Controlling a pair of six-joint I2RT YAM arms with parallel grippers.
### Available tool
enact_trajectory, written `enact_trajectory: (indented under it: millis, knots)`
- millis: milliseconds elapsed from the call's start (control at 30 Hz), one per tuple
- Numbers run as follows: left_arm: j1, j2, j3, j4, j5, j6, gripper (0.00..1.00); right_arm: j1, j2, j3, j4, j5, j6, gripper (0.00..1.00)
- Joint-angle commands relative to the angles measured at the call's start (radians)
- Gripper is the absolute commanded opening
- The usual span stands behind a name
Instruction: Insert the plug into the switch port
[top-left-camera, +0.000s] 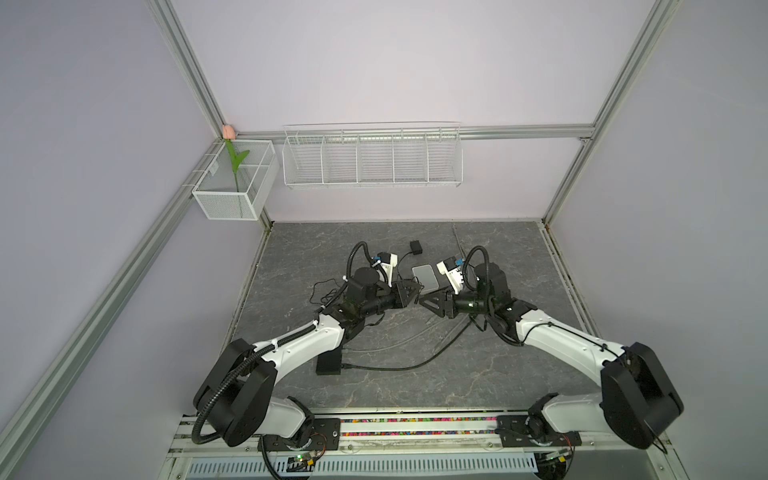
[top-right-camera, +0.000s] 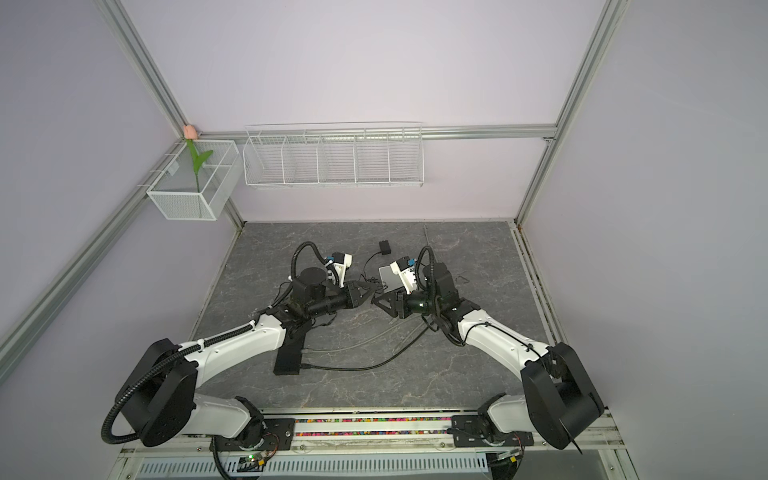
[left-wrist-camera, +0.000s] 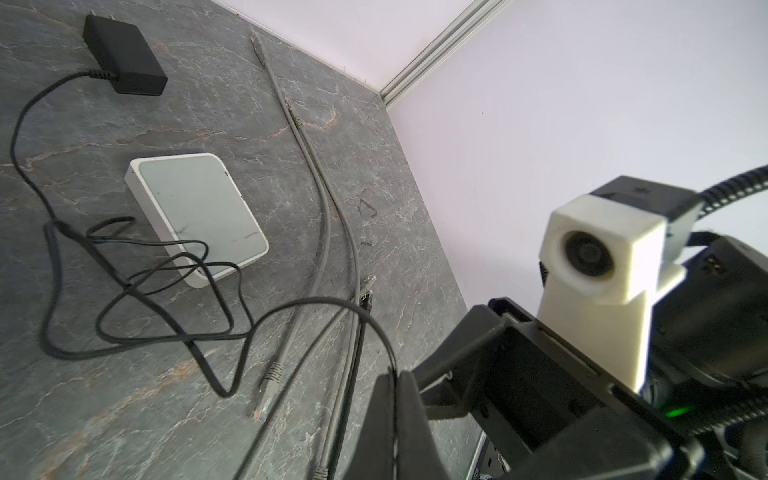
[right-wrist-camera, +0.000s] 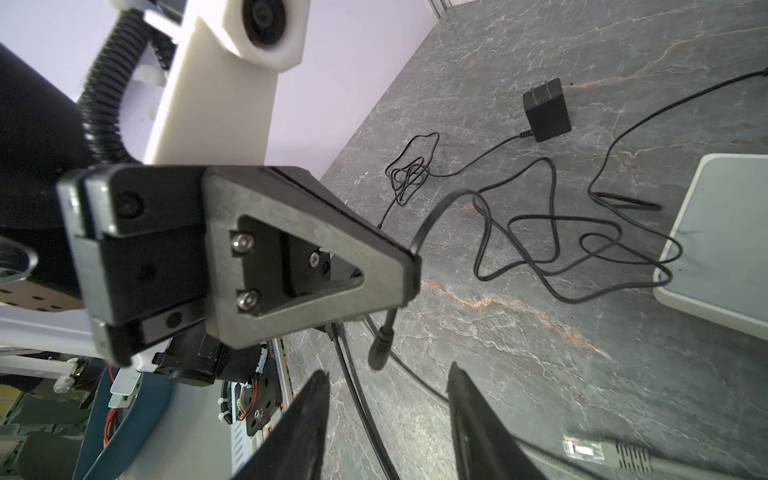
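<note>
The left gripper (right-wrist-camera: 412, 266) is clamped on the black power cable (right-wrist-camera: 453, 195). Its barrel plug (right-wrist-camera: 380, 345) dangles lengthwise toward the right gripper (right-wrist-camera: 386, 386), whose jaws stand part-open, empty and nearest it. The white switch (top-left-camera: 426, 276) lies just beyond both grippers, on the far side.

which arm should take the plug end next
Right. The left gripper is shut on the black cable, so the plug dangles below it. The right gripper is open with the plug hanging just ahead of its gap, so it looks best placed.
</note>
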Motion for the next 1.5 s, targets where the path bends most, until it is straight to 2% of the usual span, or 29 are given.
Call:
enact_trajectory:
  millis: [0, 167, 533, 600, 767, 867, 933, 1067, 1100, 1167, 1300, 1467]
  knots:
    - [-0.006, -0.019, -0.002, 0.039, 0.004, -0.019, 0.00, -0.004, 0.019, 0.029, 0.041, -0.018, 0.017, 0.47]
    - [-0.018, -0.011, 0.006, 0.041, 0.001, -0.026, 0.00, -0.004, 0.035, 0.036, 0.087, -0.040, 0.045, 0.45]
    - [-0.037, -0.006, 0.017, 0.041, -0.014, -0.034, 0.00, -0.002, 0.048, 0.037, 0.106, -0.064, 0.050, 0.31]
    - [-0.041, 0.001, 0.021, 0.043, -0.012, -0.036, 0.00, -0.002, 0.045, 0.036, 0.111, -0.066, 0.050, 0.28]
    - [-0.048, 0.002, 0.013, 0.053, -0.012, -0.039, 0.00, -0.002, 0.040, 0.045, 0.102, -0.072, 0.047, 0.09]
    - [-0.047, -0.013, 0.005, 0.038, -0.032, -0.032, 0.01, -0.003, 0.033, 0.046, 0.082, -0.050, 0.038, 0.07]
    - [-0.048, -0.030, 0.010, -0.001, -0.055, -0.016, 0.16, -0.005, 0.033, 0.052, 0.068, -0.036, 0.032, 0.06]
    - [-0.046, -0.089, 0.026, -0.106, -0.107, 0.027, 0.52, -0.010, 0.049, 0.097, -0.016, 0.000, -0.005, 0.06]
    - [-0.046, -0.109, 0.030, -0.135, -0.124, 0.038, 0.57, -0.014, 0.057, 0.138, -0.038, 0.008, -0.016, 0.07]
    - [-0.046, -0.161, 0.035, -0.212, -0.171, 0.062, 0.62, -0.030, 0.086, 0.211, -0.100, 0.027, -0.041, 0.06]
    - [-0.046, -0.261, 0.034, -0.314, -0.239, 0.085, 0.64, -0.092, 0.181, 0.422, -0.201, 0.023, -0.069, 0.07]
    - [-0.049, -0.332, 0.007, -0.351, -0.247, 0.106, 0.65, -0.166, 0.319, 0.879, -0.491, 0.075, -0.173, 0.07]
